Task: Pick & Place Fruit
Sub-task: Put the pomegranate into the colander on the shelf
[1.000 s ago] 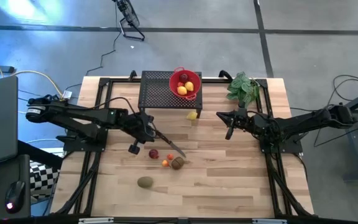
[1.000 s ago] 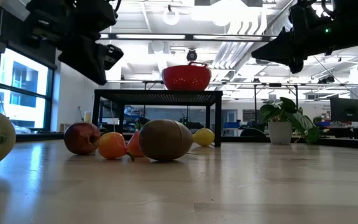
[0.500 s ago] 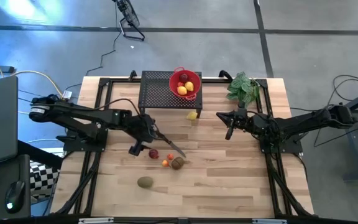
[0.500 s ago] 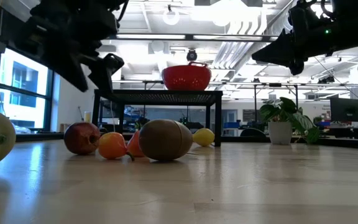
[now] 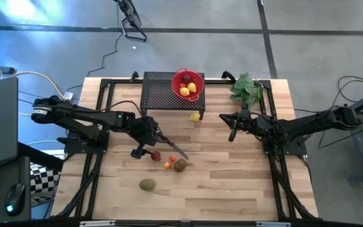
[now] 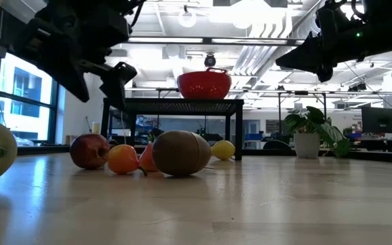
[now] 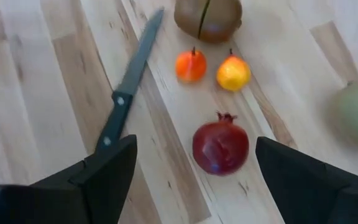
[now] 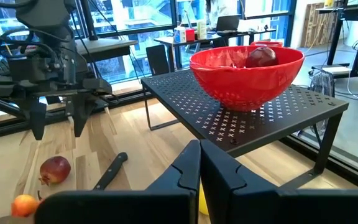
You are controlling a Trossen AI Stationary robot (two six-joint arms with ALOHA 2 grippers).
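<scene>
Now, from the high view, the left gripper (image 5: 145, 149) is seen poised above the dark red fruit (image 5: 155, 156), jaws spread wide, nothing held. The right gripper (image 5: 232, 134) is parked mid-table, well away. The red bowl (image 5: 195, 92) on the black mesh stand (image 5: 158, 94) is already loaded with lemons and a red piece; one lemon (image 5: 195, 116) is left near the stand, a green kiwi (image 5: 147, 184) lies alone toward the front edge.

At table level, the red fruit (image 6: 90, 150), two small orange ones (image 6: 123, 159) and a brown kiwi (image 6: 182, 153) are bunched together on pale butcher-block wood. A bright open-plan office is seen behind.

Through the left wrist, the red fruit (image 7: 220, 147) is framed between the open fingers (image 7: 107, 174), with the knife (image 7: 128, 89) just beside. A risk is judged here: the handle could be clipped on descent, or the round fruit could roll away.

Through the right wrist, fingers (image 8: 185, 171) are pressed together, empty.
</scene>
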